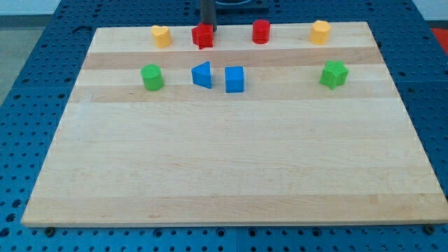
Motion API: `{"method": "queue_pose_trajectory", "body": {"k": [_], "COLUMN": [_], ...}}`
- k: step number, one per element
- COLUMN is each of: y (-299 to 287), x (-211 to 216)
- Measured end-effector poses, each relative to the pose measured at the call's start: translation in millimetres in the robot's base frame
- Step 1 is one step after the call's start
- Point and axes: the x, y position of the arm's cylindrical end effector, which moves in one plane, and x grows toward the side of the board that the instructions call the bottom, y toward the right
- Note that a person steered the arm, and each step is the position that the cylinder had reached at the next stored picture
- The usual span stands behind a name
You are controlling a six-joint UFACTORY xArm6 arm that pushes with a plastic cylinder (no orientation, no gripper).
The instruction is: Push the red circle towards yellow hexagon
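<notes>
Your tip (208, 28) sits against the red star (203, 36); the red circle (261, 31) lies to the view's right, the yellow hexagon (320, 32) farther right. No fingers exist here.

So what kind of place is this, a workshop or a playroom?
Most likely a robotics lab bench. A wooden board lies on a blue perforated table of the sort used for bolting down equipment, small coloured blocks are spread on it, and my tip stands by the red star-like block.
</notes>
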Motion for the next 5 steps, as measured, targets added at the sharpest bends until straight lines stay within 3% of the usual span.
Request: {"method": "queue_pose_trajectory", "body": {"k": [2,3,4,5], "y": [10,87,154,181], "x": [10,13,45,78]}}
